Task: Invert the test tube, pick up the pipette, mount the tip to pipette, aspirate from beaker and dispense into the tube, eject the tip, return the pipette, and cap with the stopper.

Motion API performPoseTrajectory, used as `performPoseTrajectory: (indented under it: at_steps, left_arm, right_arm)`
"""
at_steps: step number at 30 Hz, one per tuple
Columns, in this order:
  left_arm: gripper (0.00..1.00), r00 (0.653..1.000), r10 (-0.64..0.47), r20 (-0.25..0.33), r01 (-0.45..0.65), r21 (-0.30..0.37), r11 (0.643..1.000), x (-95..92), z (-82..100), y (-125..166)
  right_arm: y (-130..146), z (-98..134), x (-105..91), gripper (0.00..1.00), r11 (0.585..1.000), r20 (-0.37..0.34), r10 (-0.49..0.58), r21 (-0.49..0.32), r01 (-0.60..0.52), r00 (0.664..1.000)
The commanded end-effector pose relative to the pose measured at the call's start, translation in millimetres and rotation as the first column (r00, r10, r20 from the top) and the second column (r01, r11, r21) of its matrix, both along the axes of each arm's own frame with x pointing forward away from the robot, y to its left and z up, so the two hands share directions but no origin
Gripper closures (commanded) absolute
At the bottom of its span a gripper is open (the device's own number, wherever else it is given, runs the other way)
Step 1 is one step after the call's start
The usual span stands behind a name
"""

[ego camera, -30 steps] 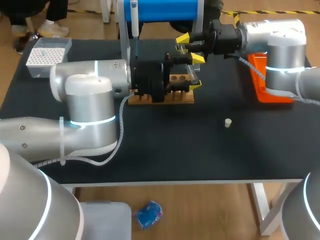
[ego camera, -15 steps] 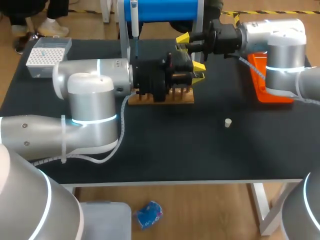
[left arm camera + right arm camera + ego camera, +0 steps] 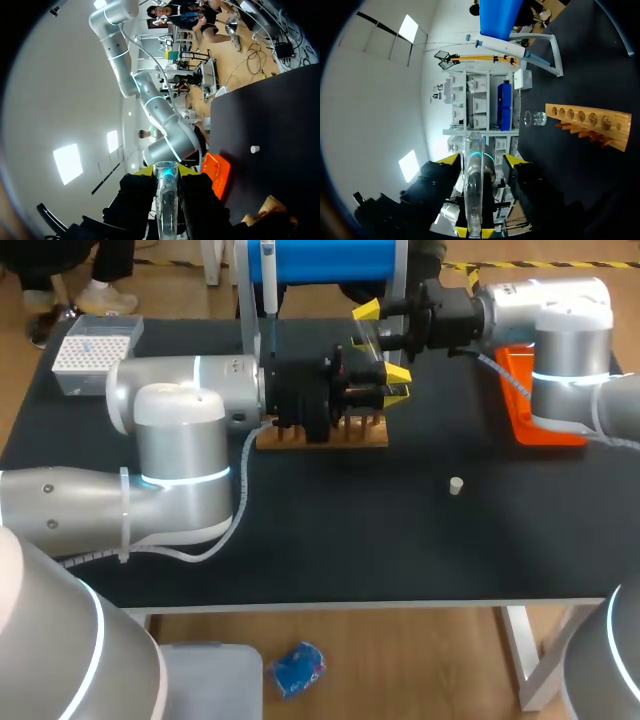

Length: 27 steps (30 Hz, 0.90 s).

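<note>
The stopper (image 3: pixel 456 485) lies loose on the black table (image 3: pixel 300 540), nearer than both sets of fingers and well apart from them; it is not fitted to anything.

The wooden rack (image 3: pixel 372 436) stands under the left gripper (image 3: pixel 166 171), on the near side of its fingertips. The left arm comes in from the left with its wrist above the rack.

In the left wrist view, the left gripper's fingers (image 3: pixel 141 172) are clamped on the test tube (image 3: pixel 165 200) from two sides. The tube runs lengthwise between them, and one end projects just past the yellow tips.

The right gripper (image 3: pixel 481 160) meets the left one head-on, just beyond it. In the right wrist view the same tube lies between the right fingers (image 3: pixel 512 160). A gap shows between the glass and one finger, so these fingers stand apart and do not grip.

Off to one side of the right fingers, a small clear glass vessel (image 3: pixel 535 118) stands just beside the end of the rack.

The orange tray (image 3: pixel 520 390) sits behind the right gripper, beside that arm.

The pipette (image 3: pixel 268 280) hangs on the blue stand (image 3: pixel 320 260), beyond both grippers' fingertips and untouched.

The tip box (image 3: pixel 95 345) sits at the far corner, well behind the left fingers
</note>
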<state>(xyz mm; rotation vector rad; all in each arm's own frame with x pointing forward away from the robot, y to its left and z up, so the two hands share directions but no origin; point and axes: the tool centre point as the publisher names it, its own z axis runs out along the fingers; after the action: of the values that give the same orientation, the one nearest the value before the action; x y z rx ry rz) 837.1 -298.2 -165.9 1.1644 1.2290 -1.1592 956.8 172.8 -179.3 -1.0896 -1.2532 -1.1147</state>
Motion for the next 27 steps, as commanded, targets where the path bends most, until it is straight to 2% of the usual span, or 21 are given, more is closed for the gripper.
performPoseTrajectory:
  at_steps: [1,18,25,27]
  left_arm:
    - [1.0,1.0,-0.01,0.002,0.01,-0.004,1.0,1.9,0.0,1.9]
    - [1.0,1.0,-0.016,0.007,0.016,-0.007,1.0,4.8,2.7,4.4]
    - [1.0,1.0,-0.013,0.006,0.013,-0.006,1.0,6.0,3.5,5.8]
    - [1.0,1.0,-0.013,0.006,0.013,-0.005,1.0,6.1,3.5,6.2]
  right_arm:
    - [-0.1,0.0,0.1,0.0,1.0,0.001,0.001,-0.001,-0.001,1.0]
    - [-0.1,0.0,0.1,0.0,1.0,0.001,0.001,-0.001,-0.001,1.0]
    - [-14.4,0.4,3.2,0.0,1.0,0.082,-0.022,0.009,0.021,0.996]
    - [-17.5,1.6,3.2,0.0,1.0,0.126,-0.015,0.009,0.014,0.992]
